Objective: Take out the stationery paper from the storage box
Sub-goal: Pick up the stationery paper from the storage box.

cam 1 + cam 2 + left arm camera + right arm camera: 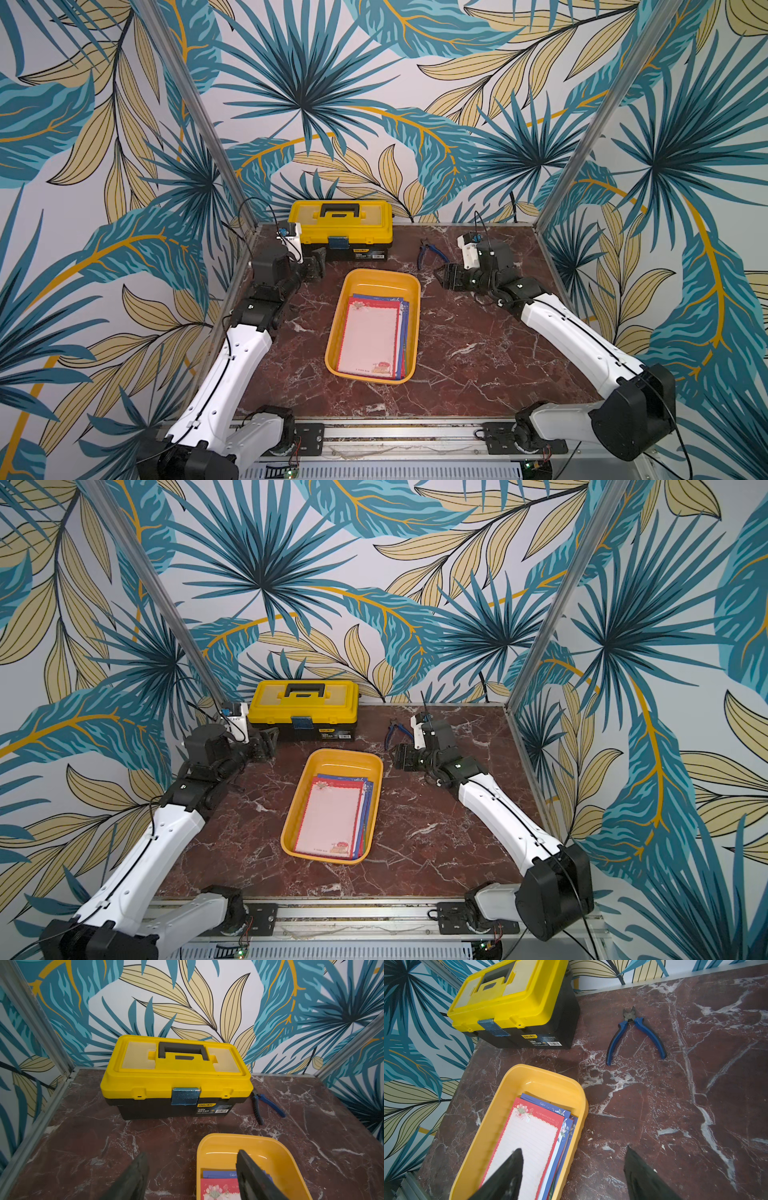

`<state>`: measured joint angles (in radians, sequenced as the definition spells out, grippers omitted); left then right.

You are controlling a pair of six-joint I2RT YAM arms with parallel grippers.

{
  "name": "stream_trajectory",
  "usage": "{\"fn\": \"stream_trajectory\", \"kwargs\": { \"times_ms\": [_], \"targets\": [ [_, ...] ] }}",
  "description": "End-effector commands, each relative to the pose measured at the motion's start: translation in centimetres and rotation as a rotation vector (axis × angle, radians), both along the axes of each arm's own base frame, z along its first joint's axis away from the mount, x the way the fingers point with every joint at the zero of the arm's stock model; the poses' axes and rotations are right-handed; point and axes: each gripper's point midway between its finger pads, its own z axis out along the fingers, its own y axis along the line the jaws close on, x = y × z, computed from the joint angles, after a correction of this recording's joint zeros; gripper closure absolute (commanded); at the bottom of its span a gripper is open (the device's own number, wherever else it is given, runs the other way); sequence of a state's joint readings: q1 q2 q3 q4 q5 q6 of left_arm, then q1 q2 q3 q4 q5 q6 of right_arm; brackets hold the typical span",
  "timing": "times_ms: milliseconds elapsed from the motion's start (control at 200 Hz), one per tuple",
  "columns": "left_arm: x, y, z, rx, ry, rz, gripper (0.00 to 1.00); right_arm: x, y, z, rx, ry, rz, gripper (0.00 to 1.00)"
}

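The tabletop (478,353) carries a toolbox (340,224) behind the storage box (380,284). The stationery paper (368,338) lies flat inside the storage box, stacked and slightly fanned, toward its near end. Pliers (430,253) rest beyond its far right corner. My left jaws and right jaws stand wide and empty, off its two far corners. I reckon the thin, flat sheets could slip my pinch or crease, and the light storage box could drag along.

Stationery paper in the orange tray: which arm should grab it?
Probably right. The right gripper, open, sits beside the far corner of the storage box, its wrist view looking onto the stationery paper. The left gripper hangs back by the toolbox.
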<state>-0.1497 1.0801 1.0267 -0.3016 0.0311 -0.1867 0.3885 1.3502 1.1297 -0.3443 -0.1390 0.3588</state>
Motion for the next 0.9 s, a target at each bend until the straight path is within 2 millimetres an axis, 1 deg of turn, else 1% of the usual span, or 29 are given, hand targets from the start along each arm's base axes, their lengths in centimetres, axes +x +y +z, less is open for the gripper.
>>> {"fn": "stream_trajectory", "kwargs": {
  "times_ms": [0,60,135,260,315,365,396,421,436,481,541,636,741,816,841,896],
  "targets": [
    [-1.4,0.4,-2.2,0.130,0.161,0.009,0.32,-0.3,0.8,0.0,-0.019,0.012,0.031,0.24],
    [-1.5,0.1,-2.1,0.129,0.194,0.001,0.33,-0.5,1.2,0.1,-0.021,0.016,0.043,0.24],
    [-1.8,-1.0,-2.2,0.093,0.239,-0.039,0.33,-0.7,1.6,0.0,-0.033,0.021,0.057,0.24],
    [-2.3,-2.6,-2.5,0.036,0.337,-0.101,0.39,-1.4,2.2,0.0,-0.049,0.038,0.082,0.25],
    [-2.6,-3.1,-2.7,0.042,0.388,-0.117,0.41,-1.7,2.5,0.0,-0.053,0.049,0.096,0.26],
    [-2.8,-3.1,-3.4,0.089,0.447,-0.108,0.42,-2.1,2.8,0.1,-0.055,0.052,0.109,0.28],
    [-2.9,-2.8,-3.5,0.142,0.474,-0.087,0.42,-2.3,3.0,0.0,-0.057,0.055,0.118,0.29],
    [-3.0,-3.0,-3.9,0.190,0.502,-0.088,0.42,-2.4,3.1,0.0,-0.061,0.058,0.124,0.29],
    [-3.0,-2.6,-4.0,0.232,0.514,-0.068,0.42,-2.5,3.2,-0.1,-0.063,0.059,0.127,0.29],
    [-3.0,-2.3,-4.5,0.309,0.548,-0.050,0.42,-2.7,3.4,-0.2,-0.075,0.060,0.134,0.29],
    [-3.0,-2.6,-4.8,0.353,0.567,-0.065,0.42,-2.9,3.7,-0.4,-0.088,0.065,0.147,0.29],
    [-3.1,-3.4,-4.8,0.339,0.569,-0.093,0.46,-3.3,4.2,-1.0,-0.131,0.089,0.172,0.33],
    [-3.1,-4.3,-4.9,0.303,0.577,-0.130,0.47,-4.0,4.4,-1.5,-0.186,0.122,0.194,0.35],
    [-3.3,-5.2,-5.6,0.274,0.603,-0.164,0.49,-4.7,4.6,-1.8,-0.215,0.133,0.207,0.36],
    [-3.5,-5.8,-6.0,0.249,0.619,-0.195,0.50,-4.9,4.6,-2.0,-0.222,0.138,0.210,0.36],
    [-3.7,-6.5,-6.7,0.227,0.648,-0.221,0.51,-5.5,4.8,-2.2,-0.234,0.152,0.223,0.36]
  ]
}}
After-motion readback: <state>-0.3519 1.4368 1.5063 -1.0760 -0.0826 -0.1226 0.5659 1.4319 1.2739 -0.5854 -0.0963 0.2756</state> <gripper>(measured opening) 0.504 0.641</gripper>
